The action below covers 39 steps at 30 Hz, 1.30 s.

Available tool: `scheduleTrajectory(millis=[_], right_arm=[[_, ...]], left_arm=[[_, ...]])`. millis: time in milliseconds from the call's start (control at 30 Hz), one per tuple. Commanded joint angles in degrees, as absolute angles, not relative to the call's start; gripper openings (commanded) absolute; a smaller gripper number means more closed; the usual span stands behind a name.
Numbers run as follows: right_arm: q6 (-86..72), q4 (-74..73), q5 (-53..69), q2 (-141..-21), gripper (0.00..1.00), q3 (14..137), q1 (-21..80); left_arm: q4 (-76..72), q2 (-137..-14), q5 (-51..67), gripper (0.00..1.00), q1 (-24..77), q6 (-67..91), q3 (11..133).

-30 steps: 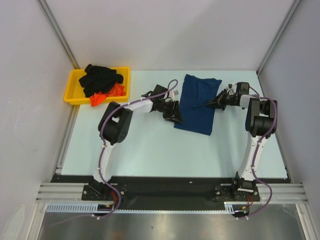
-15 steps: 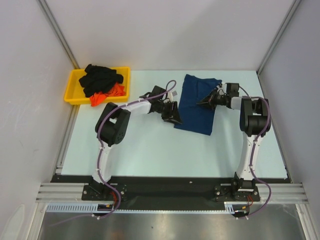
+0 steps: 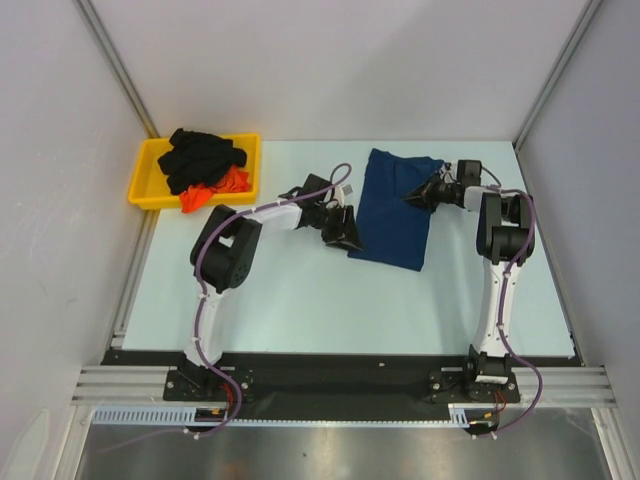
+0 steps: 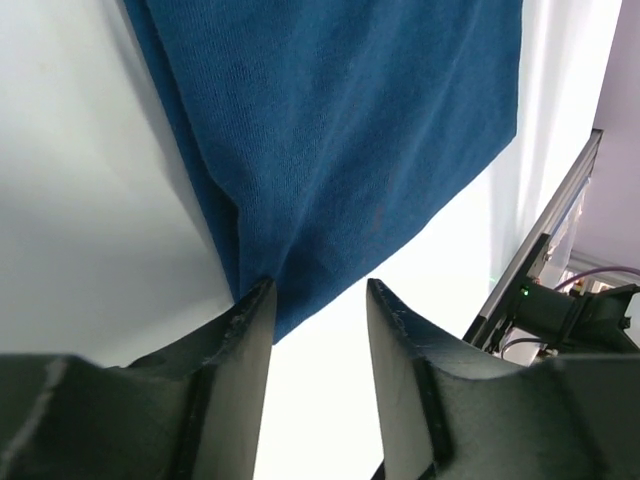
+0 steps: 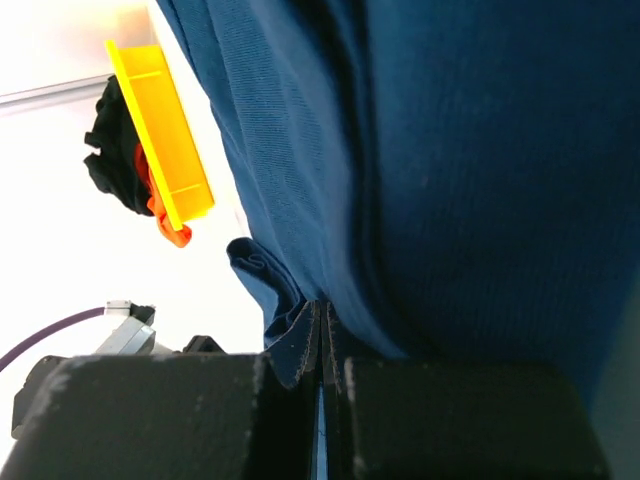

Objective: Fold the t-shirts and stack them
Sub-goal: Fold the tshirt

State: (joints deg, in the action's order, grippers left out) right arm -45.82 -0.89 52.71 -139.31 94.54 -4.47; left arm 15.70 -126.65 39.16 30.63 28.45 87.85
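The table [image 3: 300, 300] is bare across its near half and in the middle, between the arms. Walls and frame posts close it in at the left, right and far edges.

The left arm reaches far and right, folded at the elbow. The left gripper [image 3: 345, 230] lies low at the near left edge of the navy shirt [image 3: 395, 215]. Its jaws stand apart, and the shirt's corner sits just at the gap between them. The right arm rises straight and bends left. The right gripper [image 3: 418, 195] is at the shirt's far right edge with its jaws closed; whether cloth is pinched cannot be told.

The navy shirt lies as a long strip right of centre, running far to near.

The yellow tray [image 3: 143, 185] sits in the far left corner. It holds a black shirt [image 3: 200, 155] bunched over an orange-red shirt [image 3: 215, 190].
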Motion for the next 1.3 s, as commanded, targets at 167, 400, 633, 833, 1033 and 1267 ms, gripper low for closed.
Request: scheduleTrajectory(millis=[167, 400, 633, 833, 1033, 1267], right_arm=[[-41.93, -15.02, 50.63, -135.18, 0.00, 109.32, -8.00], [-43.50, -13.55, 50.36, -137.19, 0.07, 113.12, -10.11], [-48.86, -3.08, 49.40, -146.33, 0.10, 114.69, -9.58], [-49.66, -4.82, 47.55, -154.59, 0.10, 122.86, -10.28], [-44.83, -15.98, 46.85, -150.23, 0.26, 128.58, -10.46], [-34.56, -39.87, 37.29, -134.67, 0.62, 126.40, -12.04]], left_arm=[[18.90, -118.75, 38.58, 0.54, 30.41, 27.68, 91.23], [16.88, -115.49, 40.08, 0.55, 30.50, 29.88, 89.91], [18.10, -113.03, 39.99, 0.57, 30.41, 29.54, 87.55], [20.83, -111.80, 38.85, 0.61, 29.71, 27.34, 85.08], [23.64, -112.58, 38.23, 0.66, 28.04, 24.18, 84.90], [24.35, -113.29, 34.45, 0.66, 27.86, 27.06, 83.42]])
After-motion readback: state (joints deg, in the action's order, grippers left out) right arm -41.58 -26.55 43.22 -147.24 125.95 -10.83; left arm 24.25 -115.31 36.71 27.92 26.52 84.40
